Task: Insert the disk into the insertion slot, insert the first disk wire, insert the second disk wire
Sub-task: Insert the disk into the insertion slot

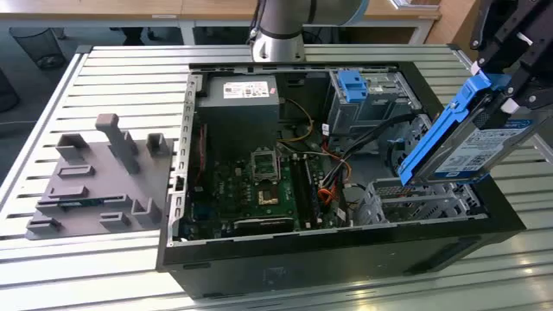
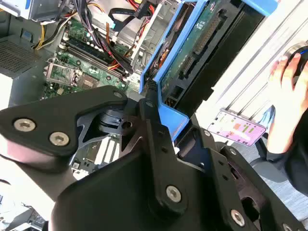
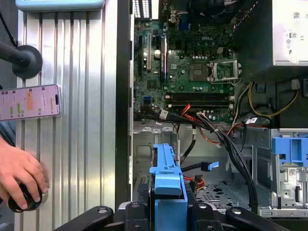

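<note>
In the exterior view, an open computer case (image 1: 346, 259) lies on a slatted metal table (image 1: 129, 71). Inside it sit a motherboard (image 1: 259, 188), a power supply (image 1: 237, 110), a grey bay with a blue latch (image 1: 354, 87) and, in the near corner on the exterior view's right, the insertion slot (image 1: 415, 197). The gripper (image 1: 506, 97) has its jaws clenched on the disk (image 1: 471, 146), which hangs steeply tilted with its lower end just above the slot, not yet inside. A grey fixture plate (image 1: 95, 175) lies beside the case.

The second wrist view adds the disk's green circuit-board underside (image 2: 202, 43) in its blue carrier, and beyond the case a phone (image 2: 236, 129) on the table near a person's hand (image 2: 288, 82).

The first wrist view shows the carrier (image 3: 168, 183) edge-on between the jaws, the slot's perforated floor (image 3: 216, 190) beyond it, and cables (image 3: 211, 130) crossing the case.
</note>
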